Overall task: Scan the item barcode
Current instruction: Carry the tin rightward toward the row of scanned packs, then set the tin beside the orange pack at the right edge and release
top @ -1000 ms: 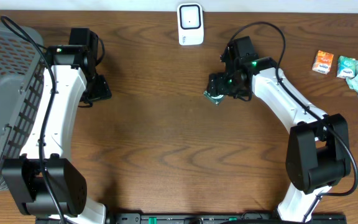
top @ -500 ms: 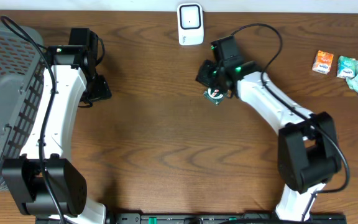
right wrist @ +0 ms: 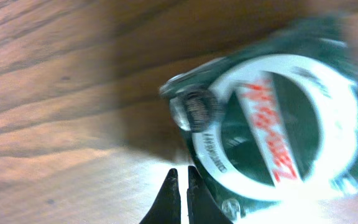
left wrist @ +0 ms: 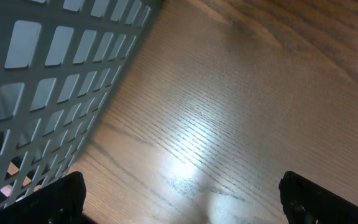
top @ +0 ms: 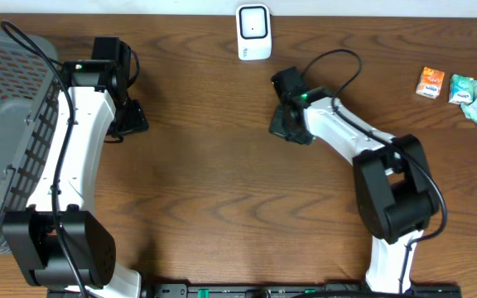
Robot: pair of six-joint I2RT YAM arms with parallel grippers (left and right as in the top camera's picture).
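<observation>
item: green packet (right wrist: 272,137) with a white ring and red lettering. it lies flat on the table (top: 222,190), just below and to the right of the white scanner (top: 253,31), near it but apart.

right gripper (right wrist: 180,196): fingertips drawn together with only a sliver between them, at the packet's lower left edge. cannot tell whether a thin edge of wrapper is pinched or the tips have closed on nothing.

left gripper (left wrist: 182,202): spread wide and empty, well above bare wood beside the grey basket (left wrist: 42,74).

progress (judgement): early. the packet sits on the wood and is not presented to the scanner, and no barcode shows on the face in view. left to do: get a sure hold, lift, turn the barcode side toward the scanner face, then set the packet aside. if the closure missed, the grasp needs redoing first.

views compared:
- the right wrist view alone shows the packet and the closed tips; it is blurred and overexposed at the right.
- in the overhead view the right gripper (top: 286,124) covers the packet entirely. that view alone gives the layout: scanner at the far edge, basket at far left, an orange packet (top: 431,83) and pale green packets (top: 470,91) at far right.
- the left wrist view adds only the basket wall and bare wood.
</observation>
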